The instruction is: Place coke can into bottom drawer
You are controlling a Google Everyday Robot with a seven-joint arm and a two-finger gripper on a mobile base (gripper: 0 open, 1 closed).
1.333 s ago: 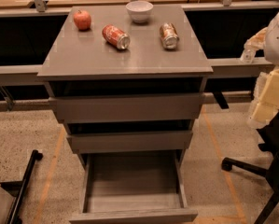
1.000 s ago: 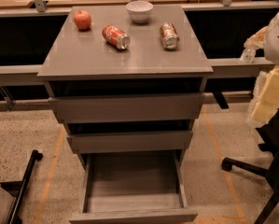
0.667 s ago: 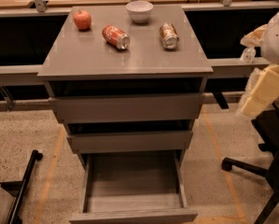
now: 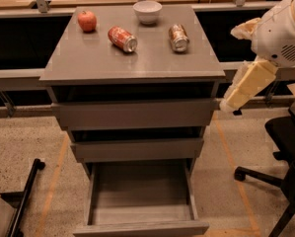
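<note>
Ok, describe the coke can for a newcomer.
The gripper hangs beyond the grey cabinet's right edge. On the cabinet top, the coke can lies on its side just right of the apple. It is red with white lettering, unlike the brownish-gold can further right.

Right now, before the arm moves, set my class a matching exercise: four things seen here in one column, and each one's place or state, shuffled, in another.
1 coke can
2 apple
3 bottom drawer
4 pincer

A pulled open
B out to the right of the cabinet, higher than its top
C lying on its side on the cabinet top
D back left of the cabinet top

Pairs: 1-C; 2-D; 3-A; 4-B
</note>
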